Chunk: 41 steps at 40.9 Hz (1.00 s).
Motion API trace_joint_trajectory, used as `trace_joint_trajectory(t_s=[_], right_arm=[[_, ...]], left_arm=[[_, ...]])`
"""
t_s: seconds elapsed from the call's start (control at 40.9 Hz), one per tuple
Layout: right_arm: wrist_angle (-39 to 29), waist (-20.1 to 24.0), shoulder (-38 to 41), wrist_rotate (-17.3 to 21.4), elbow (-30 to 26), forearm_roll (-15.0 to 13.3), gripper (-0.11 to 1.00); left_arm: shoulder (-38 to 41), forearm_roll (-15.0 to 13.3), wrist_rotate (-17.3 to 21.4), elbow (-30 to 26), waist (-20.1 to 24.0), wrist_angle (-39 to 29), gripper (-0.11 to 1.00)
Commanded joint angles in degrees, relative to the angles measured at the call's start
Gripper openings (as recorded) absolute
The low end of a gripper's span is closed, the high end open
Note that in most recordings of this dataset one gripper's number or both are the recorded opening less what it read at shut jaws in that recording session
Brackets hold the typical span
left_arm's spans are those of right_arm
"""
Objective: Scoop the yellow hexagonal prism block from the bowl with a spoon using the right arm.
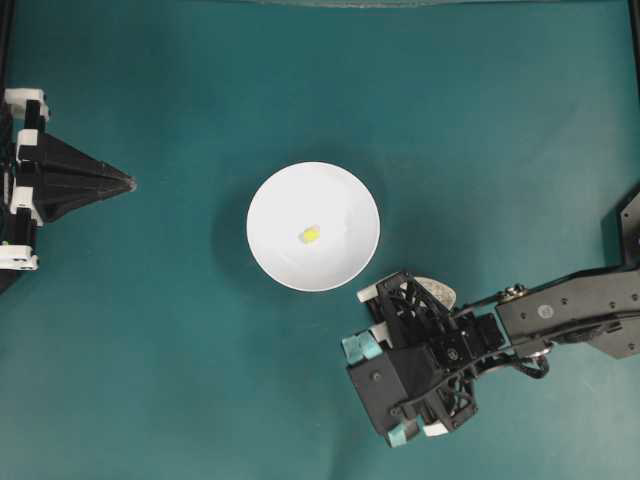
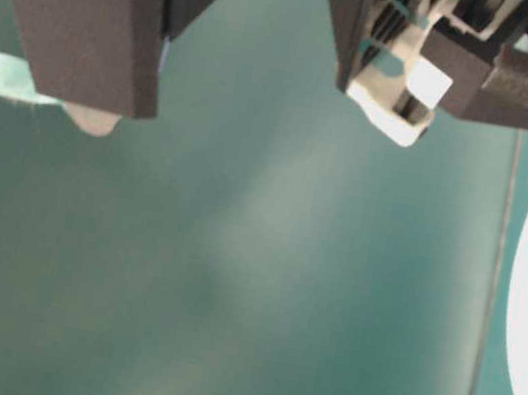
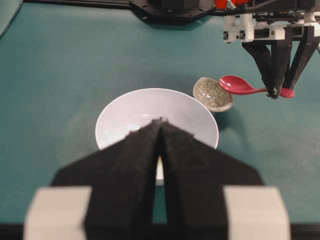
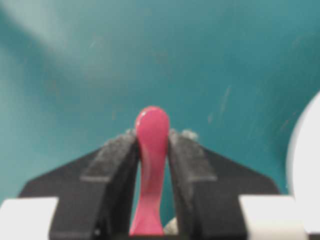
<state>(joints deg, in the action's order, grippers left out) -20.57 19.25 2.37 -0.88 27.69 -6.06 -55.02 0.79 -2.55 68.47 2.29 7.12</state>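
Yellow hexagonal prism block (image 1: 310,235) sits near centre of the white bowl (image 1: 275,200), alone in the dish. At the bowl's 4 o'clock in the overhead view, just off the rim, lies a speckled beige spoon rest (image 3: 213,94). Pink-red spoon (image 3: 239,85) has its scoop at the rest; right gripper (image 3: 273,93) pinches its handle. Left gripper (image 1: 128,182), at 9 o'clock, well apart, fingers pressed together on nothing.
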Motion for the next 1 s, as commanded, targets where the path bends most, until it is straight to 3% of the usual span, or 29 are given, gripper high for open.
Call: trace_joint_trajectory(t_s=[0.0,0.171,0.513,0.758,0.978], right_arm=[[1.32,-0.26,-1.85,2.55,-0.70,0.18,0.26],[1.67,-1.14,-1.85,10.90,-0.88,0.18,0.26],[1.23,-5.36,-2.64,35.77,-0.26,0.18,0.26],[-1.05,-6.06,-3.43,46.49,-0.09,0.18,0.26],[-9.58,-7.03,-3.52,55.28,0.00,-0.09,0.25]], left_arm=[[0.44,0.00,-0.18,-0.53,0.18,0.26,-0.01],[0.44,0.00,-0.18,-0.53,0.18,0.35,-0.01],[0.44,0.00,-0.18,-0.53,0.18,0.53,-0.01],[0.44,-0.09,-0.18,-0.53,0.18,0.53,-0.01],[0.44,-0.09,-0.26,-0.53,0.18,0.62,-0.01]])
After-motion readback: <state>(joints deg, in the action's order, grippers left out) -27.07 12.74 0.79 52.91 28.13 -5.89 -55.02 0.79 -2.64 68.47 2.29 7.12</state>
